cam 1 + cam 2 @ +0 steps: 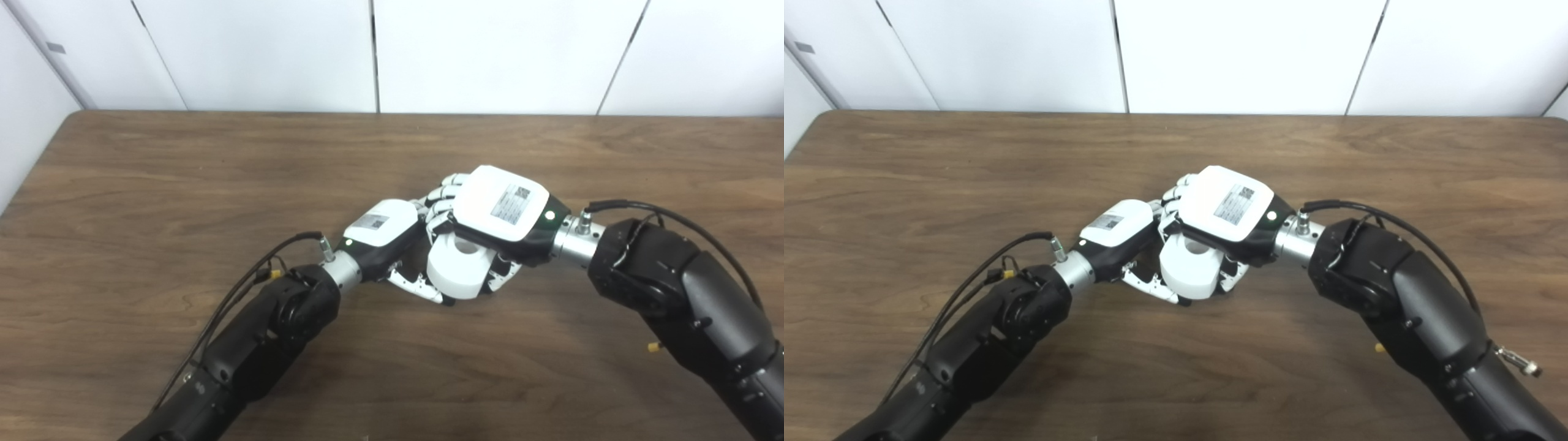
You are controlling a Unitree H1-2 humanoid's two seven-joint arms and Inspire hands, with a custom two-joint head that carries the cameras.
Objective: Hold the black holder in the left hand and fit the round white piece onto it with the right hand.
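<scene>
Both hands meet at the middle of the table. My right hand (502, 208) is palm down, shut on the round white piece (458, 269), a thick ring whose centre hole faces up. My left hand (383, 236) presses in from the left, its thumb (416, 285) reaching under the white piece and its fingers curled behind it. The black holder (449, 301) is almost wholly hidden between the two hands. The dark sliver at the ring's lower edge is the tip of my left thumb.
The wooden table (184, 184) stretches wide on all sides of the hands, and white wall panels (490, 55) stand behind its far edge. Black cables loop off both wrists (643, 208).
</scene>
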